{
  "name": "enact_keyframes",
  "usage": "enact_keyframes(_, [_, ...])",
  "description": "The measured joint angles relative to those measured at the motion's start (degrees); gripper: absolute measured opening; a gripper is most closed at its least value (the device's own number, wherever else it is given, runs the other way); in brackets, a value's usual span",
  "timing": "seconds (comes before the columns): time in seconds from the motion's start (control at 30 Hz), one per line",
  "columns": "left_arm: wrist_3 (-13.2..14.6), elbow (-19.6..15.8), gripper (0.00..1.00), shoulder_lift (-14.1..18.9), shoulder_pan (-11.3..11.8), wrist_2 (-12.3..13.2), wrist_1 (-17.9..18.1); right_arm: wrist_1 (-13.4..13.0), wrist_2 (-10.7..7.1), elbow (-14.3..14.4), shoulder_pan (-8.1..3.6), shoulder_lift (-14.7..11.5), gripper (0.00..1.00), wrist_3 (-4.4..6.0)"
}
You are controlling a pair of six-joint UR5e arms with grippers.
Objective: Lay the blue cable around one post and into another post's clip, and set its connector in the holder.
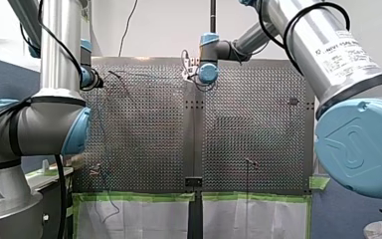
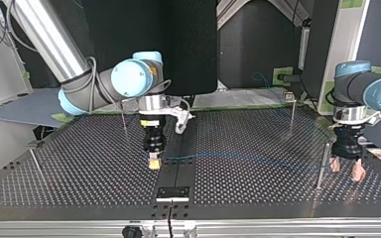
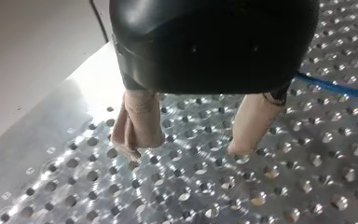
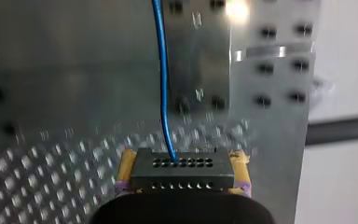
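Blue cable [image 4: 163,93] lay low across the perforated table [image 2: 79,163], running in the top view from my right gripper [image 2: 154,162] near the middle toward the view's right. My left gripper [image 2: 347,169] hung low over the table there, its beige fingers [image 3: 137,123] spread with nothing between them, just beside a thin upright post [image 2: 321,163]. The right gripper's yellow pads [image 4: 126,169] pinched the cable's dark connector [image 4: 182,170] by its sides, with the cable leaving the connector's upper row of holes.
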Motion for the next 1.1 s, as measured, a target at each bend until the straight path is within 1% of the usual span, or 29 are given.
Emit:
enact_keyframes(0.07, [0.29, -0.05, 1.00, 0.01, -0.34, -0.02, -0.06, -0.71, 1.09, 1.08, -0.44, -0.68, 0.00, 0.59])
enact_keyframes(0.2, [0.42, -0.06, 1.00, 0.03, -0.91, -0.03, -0.12, -2.38, 2.95, 2.95, -0.82, -1.34, 0.00, 1.91])
enact_keyframes(0.33, [0.41, -0.08, 1.00, 0.07, -1.31, -0.04, -0.16, -4.27, 4.87, 4.87, -0.74, -1.54, 0.00, 2.92])
enact_keyframes(0.43, [0.37, -0.08, 1.00, 0.08, -1.55, -0.04, -0.18, -5.69, 6.31, 6.31, -0.60, -1.57, 0.00, 3.91])
enact_keyframes(0.57, [0.34, -0.08, 1.00, 0.09, -1.70, -0.04, -0.19, -8.12, 8.73, 8.73, -0.52, -1.58, 0.00, 5.30])
enact_keyframes(0.67, [0.11, -0.08, 1.00, 0.25, -1.83, -0.05, -0.19, -9.70, 10.31, 10.31, -0.74, -1.58, 0.00, 6.04])
enact_keyframes(0.87, [-0.84, -0.08, 1.00, 0.78, -1.97, -0.11, -0.19, -12.74, 13.36, 13.36, -1.69, -1.56, 0.00, 6.88])
enact_keyframes(0.97, [-1.02, -0.08, 1.00, 0.86, -1.97, -0.12, -0.19, -14.58, 15.20, 15.19, -2.23, -1.52, 0.00, 7.30])
enact_keyframes(1.03, [-1.13, -0.08, 1.00, 0.86, -1.97, -0.12, -0.19, -15.52, 16.13, 16.12, -2.56, -1.51, 0.00, 7.34])
enact_keyframes(1.1, [-1.38, -0.08, 1.00, 0.85, -1.95, -0.12, -0.18, -16.54, 17.16, 17.17, -2.92, -1.51, 0.00, 7.07])
